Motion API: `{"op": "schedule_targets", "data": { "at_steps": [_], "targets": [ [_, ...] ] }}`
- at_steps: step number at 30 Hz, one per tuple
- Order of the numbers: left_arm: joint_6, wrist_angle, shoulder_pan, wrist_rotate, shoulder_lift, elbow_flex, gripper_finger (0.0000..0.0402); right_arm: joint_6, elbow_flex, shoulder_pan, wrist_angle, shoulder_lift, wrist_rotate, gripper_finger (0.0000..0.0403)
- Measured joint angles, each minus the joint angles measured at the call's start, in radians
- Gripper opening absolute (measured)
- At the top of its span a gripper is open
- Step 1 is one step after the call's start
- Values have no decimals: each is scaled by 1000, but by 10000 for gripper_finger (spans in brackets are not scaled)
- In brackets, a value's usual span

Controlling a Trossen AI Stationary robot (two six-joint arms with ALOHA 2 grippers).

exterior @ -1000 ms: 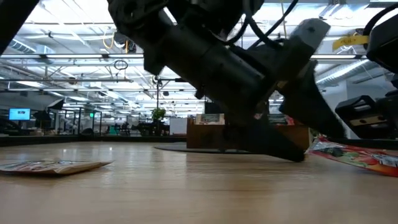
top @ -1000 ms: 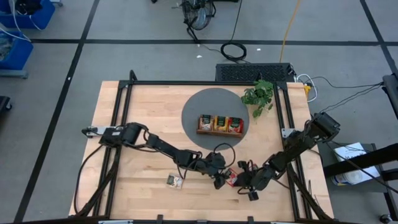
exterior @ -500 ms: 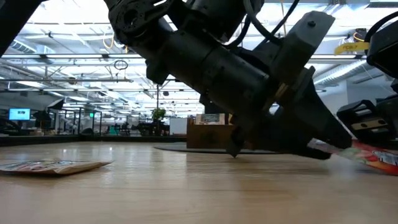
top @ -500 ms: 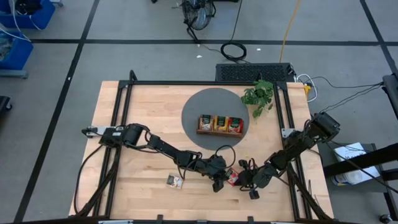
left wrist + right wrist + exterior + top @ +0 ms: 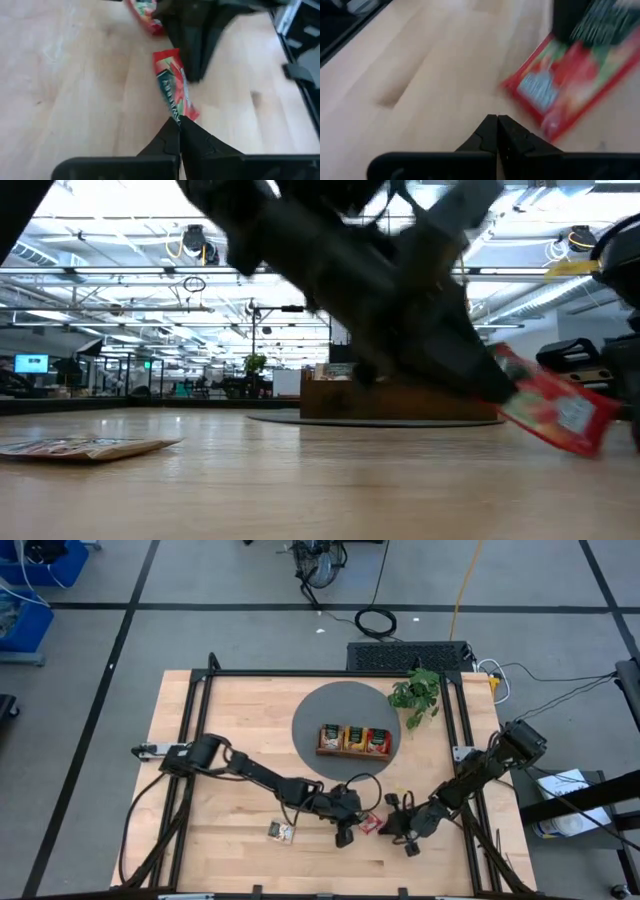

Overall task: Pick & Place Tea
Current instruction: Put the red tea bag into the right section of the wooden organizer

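Left gripper [image 5: 179,121]: my fingers are pinched tight on the end of a red tea packet [image 5: 172,92], near the front edge of the table [image 5: 240,730], right of its middle.
Red packet: in the low view it hangs tilted, clear of the wood, so I judge it lifted.
Right gripper [image 5: 497,120]: fingers pressed together, holding nothing, low over the table just beside my left one, near the front edge, right of the middle.
Other tea: a second red packet [image 5: 145,15] lies just beyond the held one; a pale packet [image 5: 281,832] lies flat near the front edge, left of both grippers.
Tray [image 5: 354,739]: sits on the grey round mat [image 5: 320,710] toward the back, all three compartments showing packets.
Progress: tray partly stocked; this packet is picked but not placed, and at least two more wait.
Change: a second ago my left fingers stood wide around the packet on the wood; now they have closed and it is off the table.
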Motion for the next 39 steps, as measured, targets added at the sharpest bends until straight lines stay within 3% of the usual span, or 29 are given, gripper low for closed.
{"op": "schedule_targets", "data": {
  "at_steps": [3,7,14,20,23,30,39],
  "targets": [
    [39,-153,-26,-3,-67,0,4,-25,-2,7,61,-13,-63,16],
    [80,-272,-66,-42,-138,0,3,13,1,4,94,-91,-49,54],
    [83,-304,-115,-96,-165,4,3,39,24,-57,114,-229,-29,138],
    [79,-299,-139,-156,-165,4,2,22,78,-130,73,-226,-39,199],
    [80,-296,-141,-163,-165,4,1,23,105,-161,66,-192,-93,219],
    [88,-280,-142,-186,-165,5,1,2,137,-173,62,-141,-124,217],
    [91,-263,-131,-208,-165,5,1,12,140,-173,33,-140,-105,148]
  ]
}}
